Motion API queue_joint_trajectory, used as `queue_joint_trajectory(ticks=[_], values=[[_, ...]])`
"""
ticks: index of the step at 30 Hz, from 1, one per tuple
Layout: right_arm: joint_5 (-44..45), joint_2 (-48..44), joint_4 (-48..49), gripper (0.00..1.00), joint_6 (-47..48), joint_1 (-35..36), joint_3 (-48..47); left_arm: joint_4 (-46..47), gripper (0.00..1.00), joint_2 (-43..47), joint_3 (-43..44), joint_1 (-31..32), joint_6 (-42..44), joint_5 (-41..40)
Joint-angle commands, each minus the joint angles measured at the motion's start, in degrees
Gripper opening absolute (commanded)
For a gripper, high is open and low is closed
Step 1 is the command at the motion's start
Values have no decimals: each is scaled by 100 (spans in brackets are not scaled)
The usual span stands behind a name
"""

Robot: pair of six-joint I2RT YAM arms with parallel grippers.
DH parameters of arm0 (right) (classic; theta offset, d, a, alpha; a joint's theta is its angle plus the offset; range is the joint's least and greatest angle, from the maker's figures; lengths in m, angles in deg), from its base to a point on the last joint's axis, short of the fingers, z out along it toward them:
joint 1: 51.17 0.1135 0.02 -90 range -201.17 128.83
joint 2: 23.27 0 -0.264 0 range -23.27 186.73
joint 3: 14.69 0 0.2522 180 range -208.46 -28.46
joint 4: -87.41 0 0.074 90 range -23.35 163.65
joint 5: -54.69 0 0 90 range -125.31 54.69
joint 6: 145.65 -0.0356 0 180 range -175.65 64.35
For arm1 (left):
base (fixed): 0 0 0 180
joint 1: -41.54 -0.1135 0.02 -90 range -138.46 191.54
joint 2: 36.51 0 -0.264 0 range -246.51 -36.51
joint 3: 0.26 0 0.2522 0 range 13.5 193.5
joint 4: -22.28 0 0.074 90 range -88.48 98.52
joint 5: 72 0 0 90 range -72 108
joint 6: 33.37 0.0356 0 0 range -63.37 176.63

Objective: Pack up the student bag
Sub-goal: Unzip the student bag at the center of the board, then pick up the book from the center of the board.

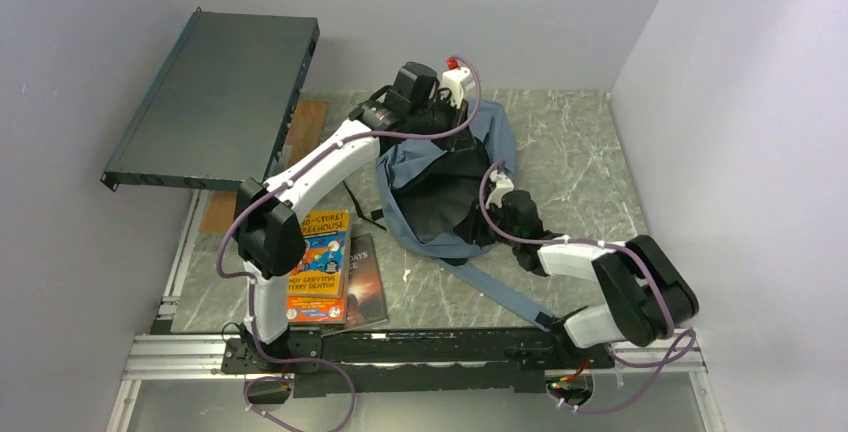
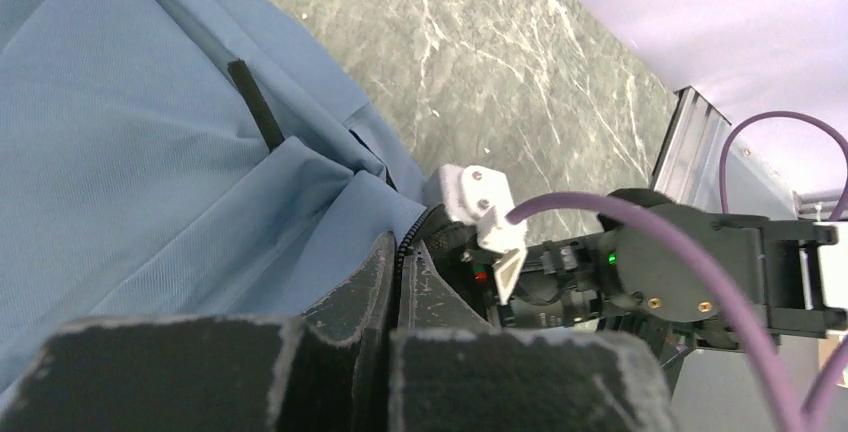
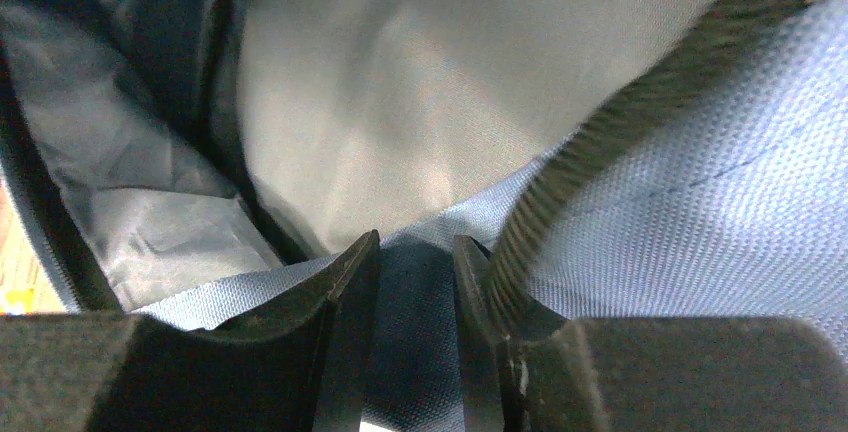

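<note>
The student bag [image 1: 410, 177], blue-grey fabric, lies in the middle of the table with its mouth held open and its dark inside showing. My left gripper [image 1: 447, 124] is at the bag's far rim. In the left wrist view my left gripper [image 2: 408, 262] is shut on the bag's [image 2: 150, 152] zipper edge. My right gripper [image 1: 492, 214] is at the near right rim. In the right wrist view my right gripper [image 3: 415, 252] is part open around a fold of the bag's fabric [image 3: 700, 182], with the grey lining [image 3: 400, 82] ahead and a black webbing strap [image 3: 620, 122] beside the right finger.
Two books [image 1: 322, 257] lie stacked left of the bag by my left arm's base. A dark metal rack panel [image 1: 215, 97] leans at the back left over a brown board [image 1: 305, 122]. A long blue strap [image 1: 500, 292] trails toward the front edge. Walls close in on three sides.
</note>
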Motion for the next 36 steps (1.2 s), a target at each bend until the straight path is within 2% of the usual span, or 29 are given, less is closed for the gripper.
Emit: queue_joint_trajectory(ticks=[1,6,8,10,11,12,14,15,17,19,27,31,36], values=[[145,336,670,35,-176,157,100,-68,0,-141,714,-4,194,499],[1020,-31,-340,44,5,151,-224,-211,1,-219,610,-80,165,387],[1218,-273,-686,49,96,152,-352,-102,12,-109,435,-144,-8,395],[1337,-511,-1083,53,237,143,-524,-69,27,30,296,-206,-132,400],[1459,-634,-1338,54,288,143,-638,-108,37,95,272,-229,-159,380],[1616,-758,-1598,56,304,144,-743,-186,43,160,270,-237,-157,355],[2055,-833,-2159,62,266,120,-1019,-335,50,351,223,-242,-122,318],[2242,-794,-2766,64,218,103,-1214,-356,52,490,125,-248,-110,303],[2571,-722,-3490,67,91,95,-1497,-255,64,874,-209,-242,-132,320],[2660,-959,-3815,70,6,94,-1441,-193,73,1300,-577,-242,-139,364],[3320,-2135,-5577,78,-415,116,-1531,-593,78,3464,-2213,-246,-76,237],[2949,-2630,-6033,95,-581,167,-1738,-895,79,4600,-2716,-242,-147,399],[2485,-2858,-5866,91,-802,783,-2200,-1515,83,5716,-2983,-247,-44,2]])
